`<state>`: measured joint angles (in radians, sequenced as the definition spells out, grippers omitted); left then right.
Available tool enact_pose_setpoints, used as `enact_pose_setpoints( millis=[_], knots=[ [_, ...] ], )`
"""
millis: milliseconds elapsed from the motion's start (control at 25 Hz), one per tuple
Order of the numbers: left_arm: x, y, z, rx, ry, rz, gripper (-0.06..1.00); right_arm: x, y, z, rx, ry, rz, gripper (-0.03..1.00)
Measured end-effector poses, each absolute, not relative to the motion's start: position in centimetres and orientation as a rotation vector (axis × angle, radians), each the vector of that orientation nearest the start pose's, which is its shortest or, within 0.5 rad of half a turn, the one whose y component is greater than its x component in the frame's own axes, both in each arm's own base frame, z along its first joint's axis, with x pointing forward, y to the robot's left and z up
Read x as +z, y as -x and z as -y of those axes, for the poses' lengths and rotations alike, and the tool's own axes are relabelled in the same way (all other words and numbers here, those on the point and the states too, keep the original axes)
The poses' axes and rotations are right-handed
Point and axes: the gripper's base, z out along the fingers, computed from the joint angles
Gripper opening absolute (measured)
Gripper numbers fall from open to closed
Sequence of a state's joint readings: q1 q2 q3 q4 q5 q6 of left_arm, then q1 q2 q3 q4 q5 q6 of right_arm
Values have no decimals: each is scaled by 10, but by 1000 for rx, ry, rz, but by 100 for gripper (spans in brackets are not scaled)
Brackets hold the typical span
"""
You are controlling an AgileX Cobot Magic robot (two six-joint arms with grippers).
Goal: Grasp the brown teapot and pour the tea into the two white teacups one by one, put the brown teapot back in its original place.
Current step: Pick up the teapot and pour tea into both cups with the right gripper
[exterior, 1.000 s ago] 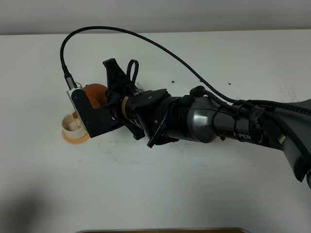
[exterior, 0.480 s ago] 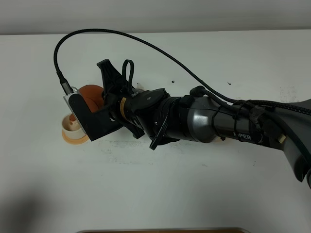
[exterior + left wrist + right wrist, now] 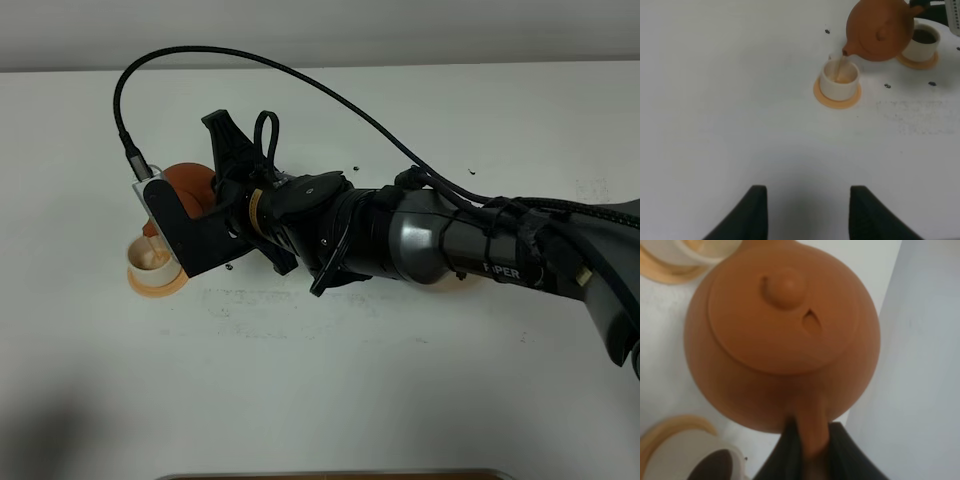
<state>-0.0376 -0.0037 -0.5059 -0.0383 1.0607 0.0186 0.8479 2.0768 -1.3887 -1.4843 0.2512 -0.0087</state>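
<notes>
The teapot [image 3: 190, 187] is up off the table [image 3: 740, 125] and tipped spout [image 3: 846, 51] down, with a thin stream of tea [image 3: 840, 65] running into the cup [image 3: 150, 258], which sits on an orange coaster [image 3: 155, 287] at roughly 7 o'clock from the pot in the high view. The right claw [image 3: 812, 450] is pinched tight on the pot's handle [image 3: 810, 425], arm reaching in from 3 o'clock, and the second cup [image 3: 923, 42], dark tea inside, sits on its own coaster right beside the pot. The left claw [image 3: 807, 210] hangs spread wide with nothing in it, well apart from both cups.
</notes>
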Motion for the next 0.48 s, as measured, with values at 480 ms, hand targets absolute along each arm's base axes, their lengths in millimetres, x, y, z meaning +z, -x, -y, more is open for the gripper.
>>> enact_pose_setpoints(
  millis=[480],
  knots=[
    [279,6,3,-57,-60,-2034,41,171,-323,-332,-646,2029,-978,12]
  ],
)
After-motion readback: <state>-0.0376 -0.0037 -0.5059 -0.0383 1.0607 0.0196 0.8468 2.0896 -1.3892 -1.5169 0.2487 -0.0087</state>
